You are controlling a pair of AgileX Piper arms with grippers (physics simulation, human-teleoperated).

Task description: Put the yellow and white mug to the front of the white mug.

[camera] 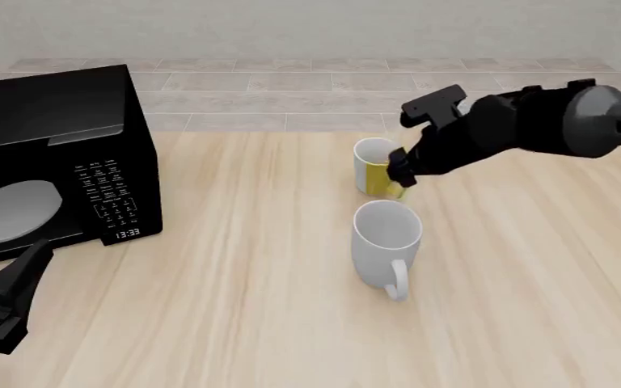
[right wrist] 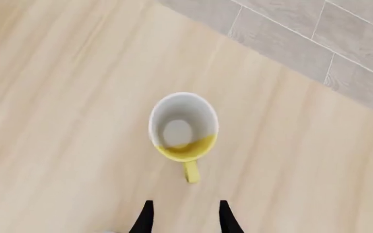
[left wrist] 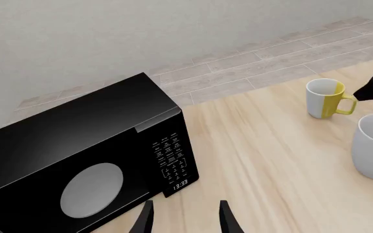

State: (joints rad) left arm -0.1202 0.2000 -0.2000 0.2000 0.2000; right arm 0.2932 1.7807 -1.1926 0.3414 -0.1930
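2 mugs stand upright on the wooden table (camera: pixel 235 267). The yellow and white mug (camera: pixel 377 167) sits toward the far edge of the table, just behind the white mug (camera: pixel 386 239) in the front view; the 2 are close together but apart. The white mug's handle points toward the camera side. From the left wrist view the two-tone mug shows its white half and yellow half, with its yellow handle turned toward the right arm.

Right gripper (right wrist: pixel 183 217) — held above and just beside the yellow and white mug, at the handle side. In the right wrist view the 2 fingertips (right wrist: pixel 226 217) stand parted with bare table between them, nothing held; the mug's handle points toward that gap but does not reach it.

Left gripper (left wrist: pixel 185 219) — low over the near left part of the table, just in front of the black microwave (camera: pixel 52 162), well apart from both mugs. Its fingers are spread and empty.

Microwave door is closed; its display reads 13:33. Beyond the table edge lies a grey tiled floor (camera: pixel 289 81).
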